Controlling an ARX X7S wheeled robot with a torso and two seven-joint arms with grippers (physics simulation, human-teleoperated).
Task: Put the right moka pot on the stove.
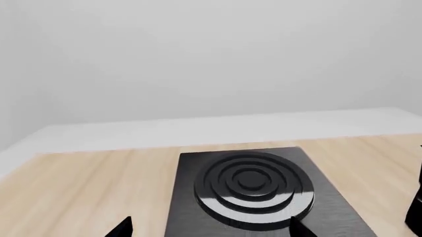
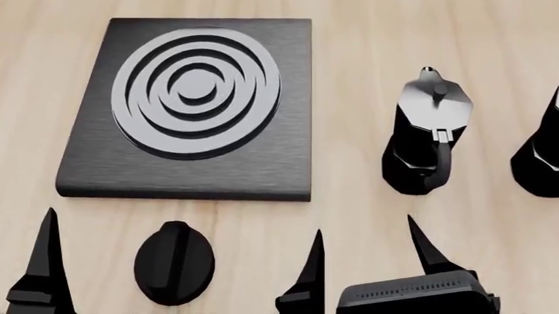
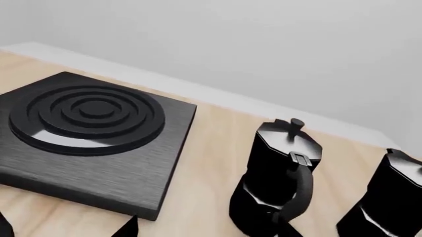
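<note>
While head view crops right moka pot [image 2: 543, 154], right wrist shows lid [image 3: 403, 165]

Counter [image 2: 367, 39]: pale wood, grain running away from the robot; a white ledge along its far edge in the wrist views.

On it, in the head view:
- stove [image 2: 96, 163], flat black slab with grey rings, toward the left.
- knob [image 2: 174, 263], black oval, on the wood just in front of the stove, apart from it.
- left pot [image 2: 425, 140], upright, right of the stove with bare wood between, handle facing the robot.
- right pot [image 2: 543, 160], at the right edge, cut off by the frame, apart from the left pot.
</note>
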